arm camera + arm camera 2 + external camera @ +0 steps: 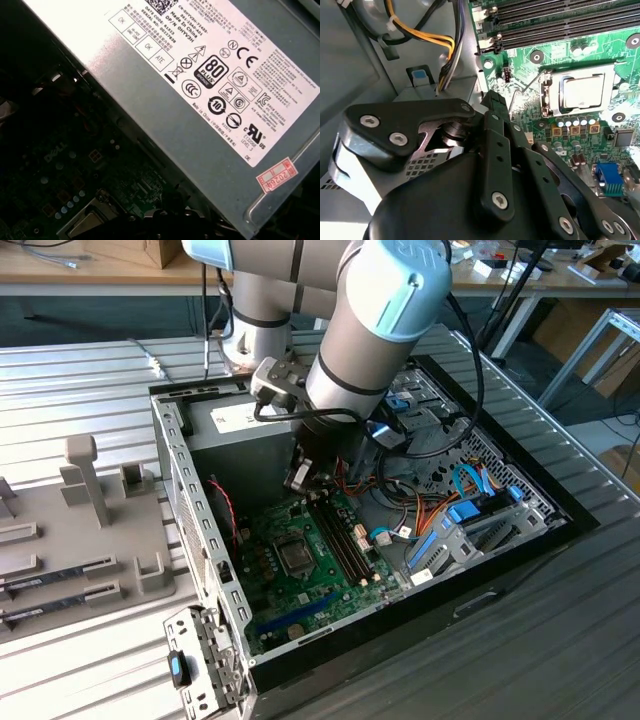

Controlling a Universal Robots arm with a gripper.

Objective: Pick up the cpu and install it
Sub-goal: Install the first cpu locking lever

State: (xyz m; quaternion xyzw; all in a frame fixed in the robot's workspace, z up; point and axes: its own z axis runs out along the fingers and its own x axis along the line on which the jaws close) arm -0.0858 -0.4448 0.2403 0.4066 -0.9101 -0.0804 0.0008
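Note:
The cpu (583,92), a small flat square chip with a silver-grey top, lies in its socket on the green motherboard (300,585) inside the open computer case. The metal socket frame (547,92) surrounds it, and a thin wire lever (526,86) stands off beside the frame. In the exterior view the cpu (297,557) sits mid-board. My gripper (298,478) hangs above the board between the cpu and the power-supply box, a short way from the socket. In the second wrist view my gripper (494,100) has its black fingers drawn together with nothing between them.
The grey power-supply box (200,100) stands close behind the gripper. Black memory slots (560,22) run beside the socket. Yellow and black cables (435,40) hang near the case wall (190,500). Blue drive brackets (470,520) sit on the exterior view's right, a grey fixture tray (80,530) on its left.

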